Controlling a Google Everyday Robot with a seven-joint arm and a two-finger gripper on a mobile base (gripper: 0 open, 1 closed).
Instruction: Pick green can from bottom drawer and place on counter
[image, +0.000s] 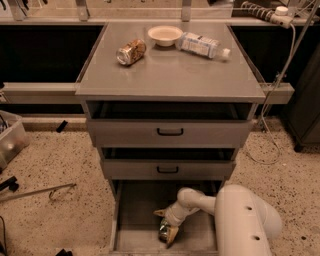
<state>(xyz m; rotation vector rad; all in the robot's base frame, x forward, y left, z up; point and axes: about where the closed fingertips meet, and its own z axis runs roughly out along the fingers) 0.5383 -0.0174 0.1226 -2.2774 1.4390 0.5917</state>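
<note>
Down in the bottom drawer (137, 210), my hand (166, 225) is sitting right at the green can (163, 233); whether it is gripping, I cannot tell.

White arm (200, 201) bent low; end effector (166, 226) inside bottom drawer (135, 212)

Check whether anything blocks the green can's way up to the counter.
The hand is at the small dark-green metal can, near the front of the deep grey bottom drawer. The handled grey middle drawer juts out behind it; it seems clear. The flat grey counter's front is bare.
</note>
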